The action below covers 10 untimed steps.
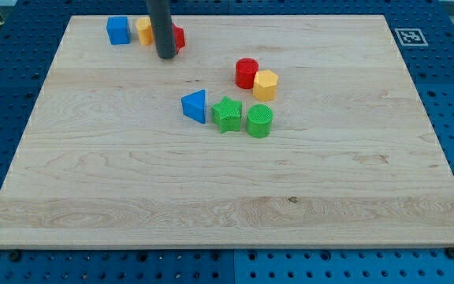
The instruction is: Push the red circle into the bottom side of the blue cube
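Tip (165, 57) beside red block (179, 37) — blue cube (118, 30) left

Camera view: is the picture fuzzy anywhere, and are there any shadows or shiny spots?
In the camera view the light is even, with no shiny glare on the board; the blocks, like the red circle and blue cube, look fairly sharp with only soft, small shadows; the rod looks a bit smooth and blurry, my tip resting by a partly hidden red block.
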Each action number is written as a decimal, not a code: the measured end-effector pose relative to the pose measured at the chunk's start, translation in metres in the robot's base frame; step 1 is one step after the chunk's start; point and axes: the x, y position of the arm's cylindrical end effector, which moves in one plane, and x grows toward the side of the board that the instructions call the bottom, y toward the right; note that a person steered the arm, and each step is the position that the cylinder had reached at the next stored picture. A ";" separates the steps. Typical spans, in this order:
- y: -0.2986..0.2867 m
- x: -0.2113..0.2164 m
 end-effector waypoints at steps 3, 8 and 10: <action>0.099 0.002; 0.057 0.071; 0.073 0.065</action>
